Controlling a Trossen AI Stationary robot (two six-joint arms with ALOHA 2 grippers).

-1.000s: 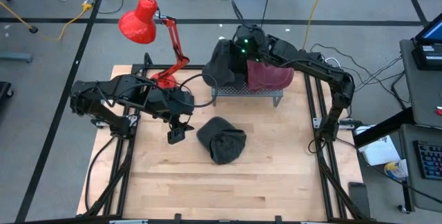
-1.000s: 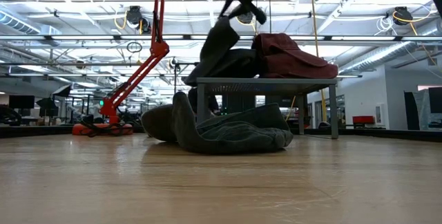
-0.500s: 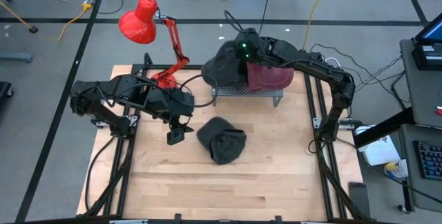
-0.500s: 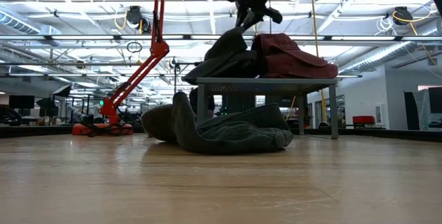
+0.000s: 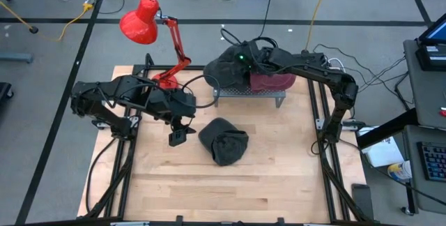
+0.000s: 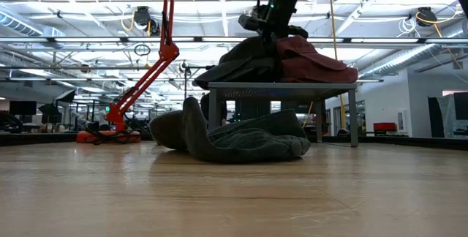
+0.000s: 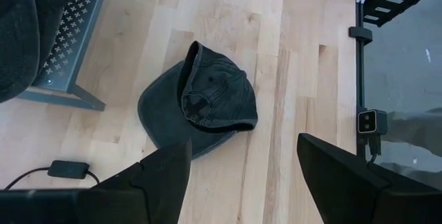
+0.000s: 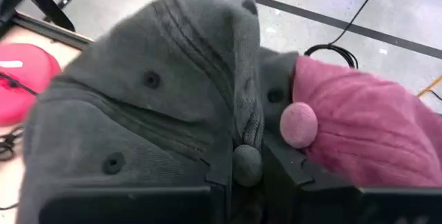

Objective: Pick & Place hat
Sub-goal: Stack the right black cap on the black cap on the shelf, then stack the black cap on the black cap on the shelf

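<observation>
Item one: my right gripper is pinching a fold of the dark grey hat, which is lying on the metal rack, touching the maroon hat beside it.

Item two: a second grey cap is lying on the wooden table, just in front of the rack.

Item three: my left gripper is hovering with fingers spread and empty, near that cap, in front of the rack.

Item four: a red lamp is standing beside the rack.
</observation>
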